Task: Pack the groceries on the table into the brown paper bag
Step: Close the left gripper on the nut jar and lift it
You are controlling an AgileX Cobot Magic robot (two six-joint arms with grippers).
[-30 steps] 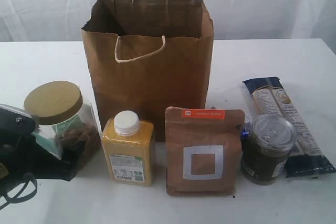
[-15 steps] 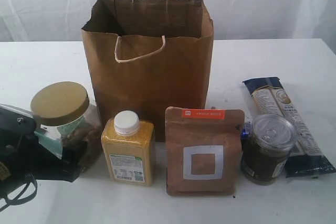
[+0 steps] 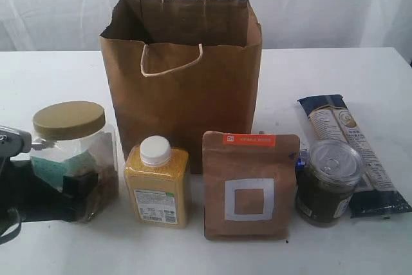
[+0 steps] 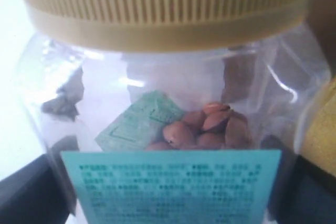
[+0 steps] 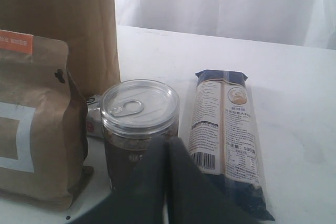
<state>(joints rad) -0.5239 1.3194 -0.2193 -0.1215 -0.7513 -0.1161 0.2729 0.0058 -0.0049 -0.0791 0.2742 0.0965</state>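
The clear jar with gold lid stands upright at the left of the table. My left gripper is shut on its lower body. In the left wrist view the jar fills the frame, with dark fingers on either side of it. To its right stand the yellow bottle, the brown square-marked pouch and the small dark jar. The long navy-tan packet lies flat. The brown paper bag stands open behind them. My right gripper is shut and empty, just before the dark jar. It is out of the exterior view.
The right wrist view shows the packet beside the dark jar, the pouch and the bag's side. A small silver-red item lies behind the dark jar. White curtains hang behind the table.
The clear jar was tilted and now stands upright. The left arm has risen a little. The other groceries and the bag have not moved.
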